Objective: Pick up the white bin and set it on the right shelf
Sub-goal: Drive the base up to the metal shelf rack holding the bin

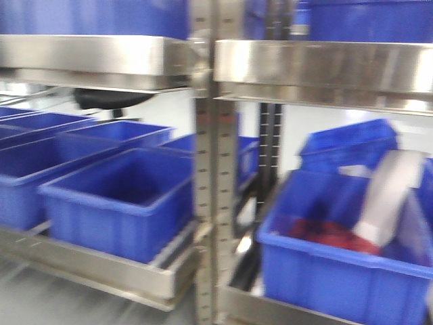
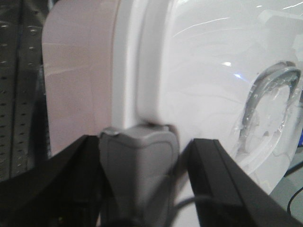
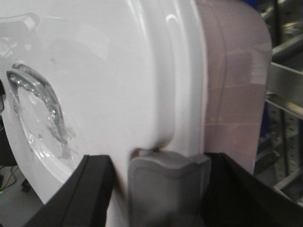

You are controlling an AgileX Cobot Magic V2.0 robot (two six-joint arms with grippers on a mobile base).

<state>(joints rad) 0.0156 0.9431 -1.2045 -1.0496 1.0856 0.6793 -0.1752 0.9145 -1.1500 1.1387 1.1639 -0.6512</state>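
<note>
white bin (image 2: 199, 71) is hard up against both grippers. The left gripper (image 2: 144, 142) has its black fingers (image 2: 71, 165) apart with the bin's grey latch (image 2: 137, 161) between them, one finger touching the latch and a thin gap beside the other. The right gripper (image 3: 158, 158) mirrors that on the opposite latch (image 3: 168, 184), with the lid's recessed handle (image 3: 38, 109) left of that latch and rack steel (image 3: 284, 85) right of it. Both wrists point straight at the lid rim, and I can't tell if either is a real clamp because the view is too close.
</note>
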